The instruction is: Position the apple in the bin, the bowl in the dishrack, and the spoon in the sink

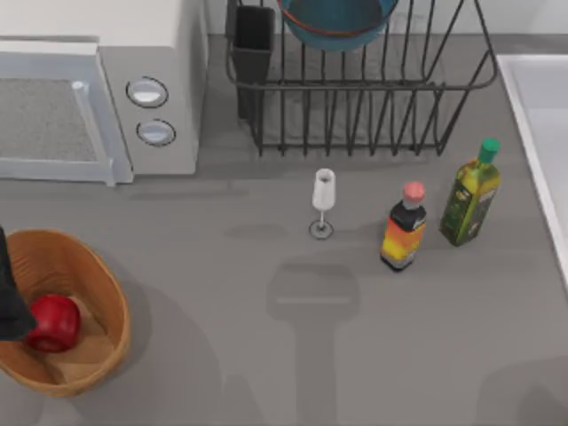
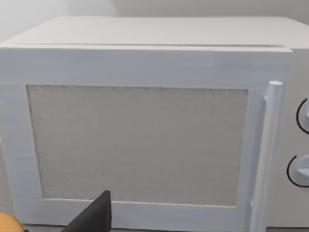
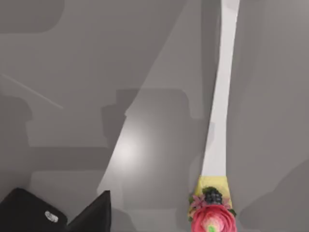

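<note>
Here, reading from the left of the desk (image 1: 222,266): the apple (image 1: 53,321) lies inside the bin (image 1: 106,284), with my left end effector (image 1: 11,297) just beside it at the bin's left side; I cannot tell how wide it stands. At upper centre the bowl (image 1: 337,22) sits in the dishrack (image 1: 355,115). The spoon (image 3: 219,121) is the piece left to place. It appears in the right wrist view as a long white strip with a flowered end, close by my right end effector (image 3: 91,215), on the grey desk. That end effector does not hold it; how wide it stands, I cannot tell. I judge the spoon light, stiff, thin and rather slick, best gripped across the narrow handle near mid-length, clear of the flowered end. The sink (image 1: 541,115) lies at the desk's far right.
</note>
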Robot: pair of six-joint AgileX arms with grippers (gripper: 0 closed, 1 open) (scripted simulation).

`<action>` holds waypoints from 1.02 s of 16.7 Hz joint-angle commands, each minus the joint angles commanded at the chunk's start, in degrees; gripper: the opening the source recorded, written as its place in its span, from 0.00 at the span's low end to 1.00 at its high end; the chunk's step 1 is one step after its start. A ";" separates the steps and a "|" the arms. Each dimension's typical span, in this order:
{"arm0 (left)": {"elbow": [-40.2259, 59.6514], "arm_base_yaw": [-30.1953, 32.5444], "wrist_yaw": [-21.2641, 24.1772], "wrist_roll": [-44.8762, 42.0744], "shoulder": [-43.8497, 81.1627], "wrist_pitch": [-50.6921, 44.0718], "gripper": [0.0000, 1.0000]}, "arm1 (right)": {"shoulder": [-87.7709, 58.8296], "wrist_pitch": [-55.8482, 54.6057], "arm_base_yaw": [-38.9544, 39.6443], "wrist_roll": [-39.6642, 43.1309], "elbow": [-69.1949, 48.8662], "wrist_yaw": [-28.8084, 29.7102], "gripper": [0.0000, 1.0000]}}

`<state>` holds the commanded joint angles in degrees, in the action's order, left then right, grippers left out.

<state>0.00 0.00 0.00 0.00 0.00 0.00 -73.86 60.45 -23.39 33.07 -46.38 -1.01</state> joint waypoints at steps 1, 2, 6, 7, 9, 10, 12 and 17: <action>0.00 0.00 0.00 0.00 0.00 0.00 1.00 | 0.21 -0.15 0.26 -0.08 0.19 0.06 1.00; 0.00 0.00 0.00 0.00 0.00 0.00 1.00 | 0.17 -0.28 0.26 -0.11 0.33 0.05 1.00; 0.00 0.00 0.00 0.00 0.00 0.00 1.00 | -1.38 -6.25 0.73 -0.75 4.97 0.00 1.00; 0.00 0.00 0.00 0.00 0.00 0.00 1.00 | -2.16 -8.84 0.99 -0.96 6.57 0.00 1.00; 0.00 0.00 0.00 0.00 0.00 0.00 1.00 | -4.63 -14.48 1.43 -1.39 9.59 -0.01 1.00; 0.00 0.00 0.00 0.00 0.00 0.00 1.00 | -6.30 -17.93 1.53 -1.52 10.93 -0.01 1.00; 0.00 0.00 0.00 0.00 0.00 0.00 1.00 | -9.90 -23.79 1.42 -1.49 13.07 -0.01 1.00; 0.00 0.00 0.00 0.00 0.00 0.00 1.00 | -13.71 -28.53 0.75 -0.96 14.80 0.00 1.00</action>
<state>0.00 0.00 0.00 0.00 0.00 0.00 -87.58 31.92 -22.64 32.10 -31.59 -1.01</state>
